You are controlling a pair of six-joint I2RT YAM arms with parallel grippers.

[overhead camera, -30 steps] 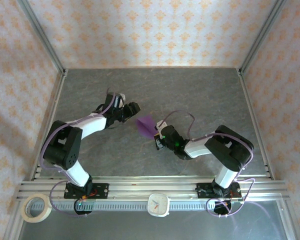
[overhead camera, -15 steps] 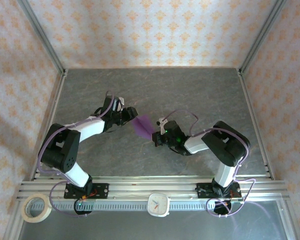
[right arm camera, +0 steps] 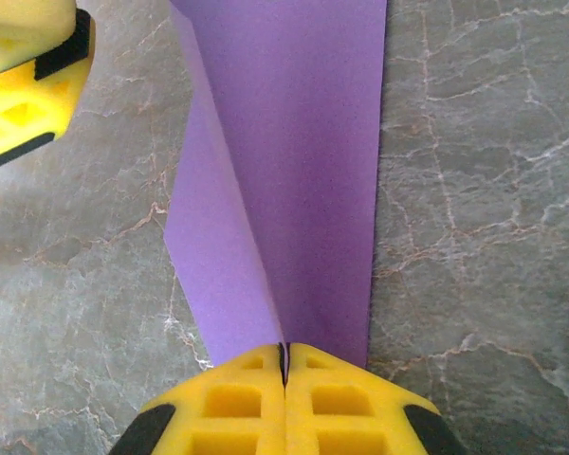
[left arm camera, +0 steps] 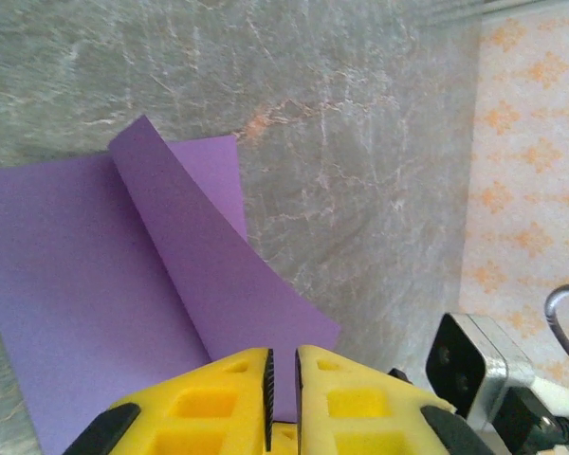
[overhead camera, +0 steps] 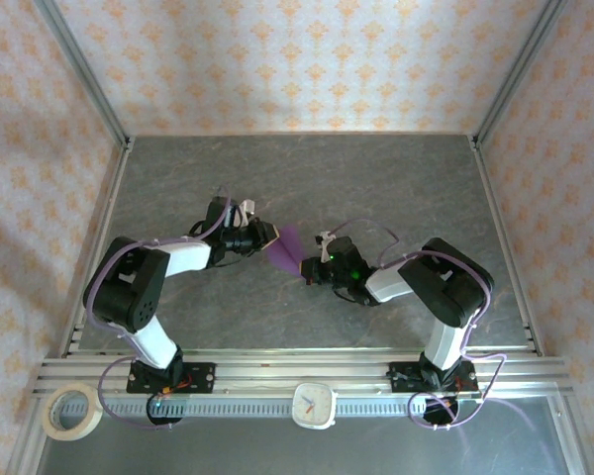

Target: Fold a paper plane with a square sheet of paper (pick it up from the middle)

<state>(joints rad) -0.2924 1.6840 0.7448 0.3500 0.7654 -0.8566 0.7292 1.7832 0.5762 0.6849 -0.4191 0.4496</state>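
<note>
Beyond the white clock (overhead camera: 314, 404) on the near rail, toward the middle of the grey marbled surface (overhead camera: 396, 188), the square sheet of paper (overhead camera: 287, 249) hung between the two arms, a little to the left of the clock's line. The right end effector (right arm camera: 285, 349), almost straight beyond the clock, had its jaws pressed fully together on one edge of the sheet, and the purple paper ran away from them in two panels that met at a lengthwise crease. The left end effector (left arm camera: 283, 358), farther to the left of the clock, stood at the opposite side of the sheet with its jaws drawn almost together and only a thin slit between the pads. A raised flap slanted down toward them and passed behind the yellow fingers (left arm camera: 218, 398), but whether its edge was pinched could not be told. No finished paper plane showed: the sheet was wide, with one flap standing up from a flatter panel. So the work seemed to be at an early fold, probably the first lengthwise one, with most of the shaping yet to come. The next move would likely call for the left arm to make its hold on the flap certain, then carry that flap over its neighbour so the edges lined up. The right arm would have to hold steady, since thin paper pulled from both sides could skew or tear.
</note>
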